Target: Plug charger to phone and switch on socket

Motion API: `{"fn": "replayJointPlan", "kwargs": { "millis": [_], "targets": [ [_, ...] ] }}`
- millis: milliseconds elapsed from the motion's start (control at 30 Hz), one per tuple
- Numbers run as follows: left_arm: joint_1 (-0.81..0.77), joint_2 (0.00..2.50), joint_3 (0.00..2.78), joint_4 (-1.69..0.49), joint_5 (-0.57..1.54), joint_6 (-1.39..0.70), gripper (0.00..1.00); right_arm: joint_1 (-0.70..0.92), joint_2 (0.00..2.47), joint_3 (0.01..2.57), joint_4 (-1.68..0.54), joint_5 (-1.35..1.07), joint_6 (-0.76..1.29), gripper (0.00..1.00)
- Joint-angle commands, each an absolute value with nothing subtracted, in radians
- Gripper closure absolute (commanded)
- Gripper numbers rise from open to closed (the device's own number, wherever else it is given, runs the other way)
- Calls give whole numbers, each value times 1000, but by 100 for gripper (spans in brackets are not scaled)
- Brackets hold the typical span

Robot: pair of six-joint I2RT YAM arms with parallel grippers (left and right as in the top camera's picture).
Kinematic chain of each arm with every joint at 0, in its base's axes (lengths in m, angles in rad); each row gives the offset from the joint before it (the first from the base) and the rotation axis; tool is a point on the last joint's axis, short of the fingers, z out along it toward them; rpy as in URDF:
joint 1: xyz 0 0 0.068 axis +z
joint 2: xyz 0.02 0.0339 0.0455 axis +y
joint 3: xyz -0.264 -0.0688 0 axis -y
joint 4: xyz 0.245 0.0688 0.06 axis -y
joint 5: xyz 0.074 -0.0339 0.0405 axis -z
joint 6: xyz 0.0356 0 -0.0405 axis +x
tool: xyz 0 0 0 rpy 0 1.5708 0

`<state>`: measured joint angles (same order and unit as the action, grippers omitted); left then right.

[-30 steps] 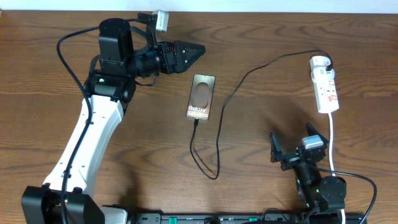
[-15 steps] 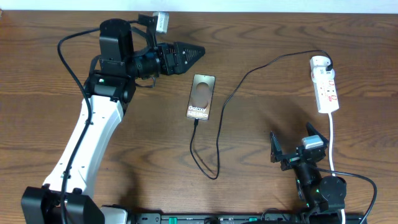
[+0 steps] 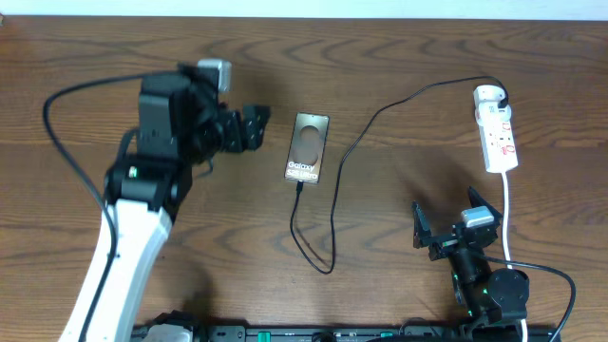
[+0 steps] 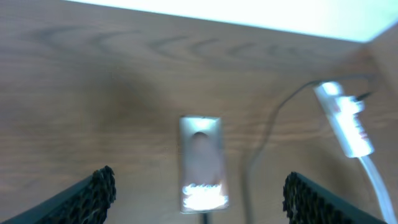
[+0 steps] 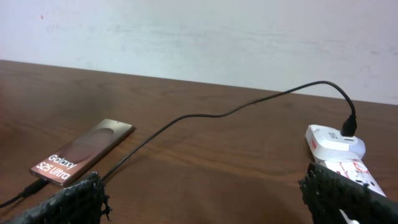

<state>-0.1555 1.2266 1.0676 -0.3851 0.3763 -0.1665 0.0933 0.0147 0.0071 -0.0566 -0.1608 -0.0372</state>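
The phone (image 3: 309, 147) lies flat mid-table, its text end toward me; it also shows as the phone (image 4: 201, 162) and the phone (image 5: 81, 152). The black charger (image 3: 347, 152) loops from the socket's plug to the phone's near short edge, where its connector (image 3: 298, 186) meets the phone. The white socket (image 3: 498, 128) lies at the far right, also visible as the socket (image 4: 345, 121) and the socket (image 5: 339, 149). My left gripper (image 3: 251, 127) hangs open just left of the phone, holding nothing; the left gripper (image 4: 199, 193) frames the phone. My right gripper (image 3: 450, 220) stands open and bare near the front edge; the right gripper (image 5: 202, 193) faces cable and socket.
The socket's thick white cord (image 3: 507, 214) runs from the strip toward the front edge, past the right arm's base. A slack loop of the cable (image 3: 318, 256) lies in front of the phone. A pale wall (image 5: 199, 37) bounds the table's far edge.
My left arm has drawn back to the left, carrying its open gripper away from the phone's far left corner. The right arm, phone, cable and socket have not moved.
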Motion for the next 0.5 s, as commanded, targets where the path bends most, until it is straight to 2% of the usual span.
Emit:
{"fn": "replayJointPlan", "kwargs": {
  "millis": [0,200,467],
  "targets": [
    [-130,1127,902,-313,251,-124,13,99,7,6,-61,-163,-39,1],
    [-99,954,578,-68,254,-125,13,99,7,6,-61,-164,-39,1],
    [-56,776,316,71,279,-128,13,99,7,6,-61,-164,-39,1]
  ]
}}
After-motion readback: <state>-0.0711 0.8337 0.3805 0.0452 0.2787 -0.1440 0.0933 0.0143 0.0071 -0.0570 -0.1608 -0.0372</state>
